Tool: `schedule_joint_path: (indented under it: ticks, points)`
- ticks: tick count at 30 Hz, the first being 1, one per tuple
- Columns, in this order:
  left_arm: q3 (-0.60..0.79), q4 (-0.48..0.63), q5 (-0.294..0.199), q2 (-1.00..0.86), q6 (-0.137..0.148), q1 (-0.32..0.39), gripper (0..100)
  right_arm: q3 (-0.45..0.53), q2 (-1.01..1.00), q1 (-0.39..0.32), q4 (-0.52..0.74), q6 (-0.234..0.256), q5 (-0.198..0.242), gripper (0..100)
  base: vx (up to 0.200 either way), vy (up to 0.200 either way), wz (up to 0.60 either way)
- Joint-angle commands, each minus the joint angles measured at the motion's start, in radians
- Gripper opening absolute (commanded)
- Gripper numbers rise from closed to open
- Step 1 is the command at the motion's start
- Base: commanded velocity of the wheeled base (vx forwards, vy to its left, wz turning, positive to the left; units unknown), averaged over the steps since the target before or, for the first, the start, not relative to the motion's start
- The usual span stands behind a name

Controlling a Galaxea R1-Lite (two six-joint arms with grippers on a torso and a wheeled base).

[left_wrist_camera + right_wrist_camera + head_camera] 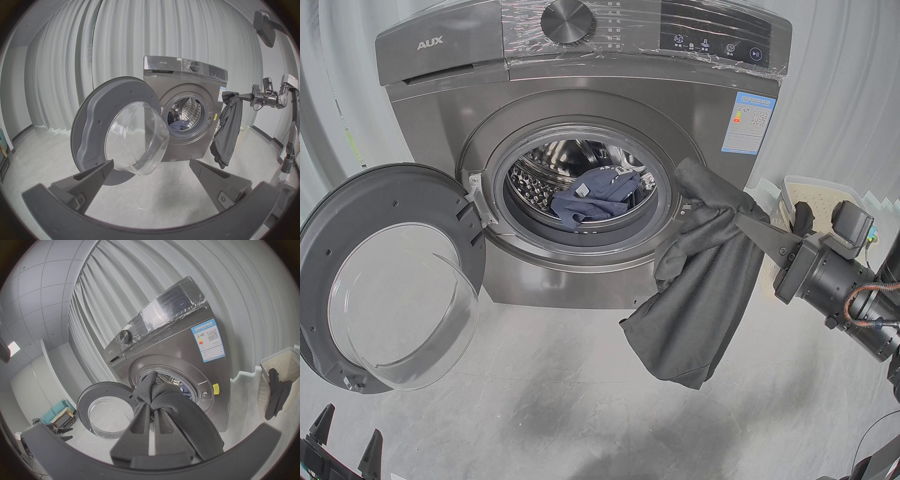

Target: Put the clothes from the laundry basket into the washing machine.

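A grey washing machine (pixel 569 94) stands ahead with its round door (pixel 387 275) swung wide to the left. A dark blue garment (pixel 594 194) lies inside the drum. My right gripper (pixel 745 220) is shut on a dark grey garment (pixel 694 294), which hangs in the air just right of the drum opening. In the right wrist view the same grey garment (pixel 175 405) bunches over the fingers (pixel 140 424). The cream laundry basket (pixel 281 371) stands right of the machine with a black garment (pixel 275 393) draped over its rim. My left gripper (pixel 150 170) is open, low at the left.
Pale curtains (pixel 125 40) hang behind the machine. The open door (pixel 122 125) juts out over the grey floor (pixel 550 400) on the left. Bare floor lies in front of the machine. The basket (pixel 819 194) sits behind my right arm.
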Motion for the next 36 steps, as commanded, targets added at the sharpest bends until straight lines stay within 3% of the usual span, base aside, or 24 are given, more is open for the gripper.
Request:
schedule_joint_path:
  ticks: [1, 7, 8, 12, 17, 20, 21, 23, 27, 28, 30, 33, 36]
  points:
    - [0.016, 0.000, 0.002, -0.018, 0.002, 0.003, 100, -0.017, 0.094, 0.007, -0.044, -0.002, -0.005, 0, 0.000, 0.000, 0.00]
    - [0.016, 0.000, 0.000, -0.018, 0.007, 0.002, 100, -0.032, 0.124, 0.053, -0.081, 0.000, -0.014, 0, 0.000, 0.000, 0.00]
    - [0.015, 0.000, -0.002, -0.018, 0.015, 0.003, 100, -0.047, 0.145, 0.088, -0.099, 0.003, -0.020, 0, 0.000, 0.000, 0.00]
    - [0.016, -0.006, -0.014, -0.018, 0.050, 0.002, 100, -0.072, 0.167, 0.094, -0.122, 0.003, -0.020, 0, 0.000, 0.000, 0.00]
    - [0.016, -0.008, -0.020, -0.018, 0.052, 0.002, 100, -0.124, 0.214, 0.100, -0.160, 0.003, -0.029, 0, 0.000, 0.000, 0.00]
    - [0.002, -0.026, -0.018, -0.018, 0.033, 0.003, 100, -0.133, 0.234, 0.103, -0.174, 0.000, -0.051, 0, 0.000, 0.000, 0.00]
    - [-0.113, -0.084, -0.038, -0.003, -0.019, 0.005, 100, -0.142, 0.249, 0.112, -0.185, 0.000, -0.062, 0, 0.000, 0.000, 0.00]
    - [-0.216, -0.086, -0.080, 0.052, -0.031, 0.006, 100, -0.145, 0.260, 0.114, -0.188, 0.000, -0.063, 0, 0.000, 0.000, 0.00]
    - [-0.231, -0.015, -0.245, 0.158, -0.010, 0.006, 100, -0.150, 0.269, 0.115, -0.188, -0.002, -0.063, 0, 0.000, 0.000, 0.00]
    - [-0.229, -0.015, -0.252, 0.164, -0.010, 0.006, 100, -0.150, 0.269, 0.115, -0.188, -0.002, -0.063, 0, 0.000, 0.000, 0.00]
    - [-0.196, -0.031, -0.368, 0.275, 0.010, 0.009, 100, -0.153, 0.269, 0.114, -0.188, -0.004, -0.060, 0, 0.000, 0.000, 0.00]
    - [-0.189, -0.074, -0.453, 0.393, 0.030, -0.005, 100, -0.162, 0.268, 0.114, -0.189, -0.008, -0.059, 0, 0.000, 0.000, 0.00]
    - [-0.192, -0.144, -0.508, 0.528, 0.076, -0.006, 100, -0.175, 0.268, 0.115, -0.189, -0.010, -0.054, 0, 0.000, 0.000, 0.00]
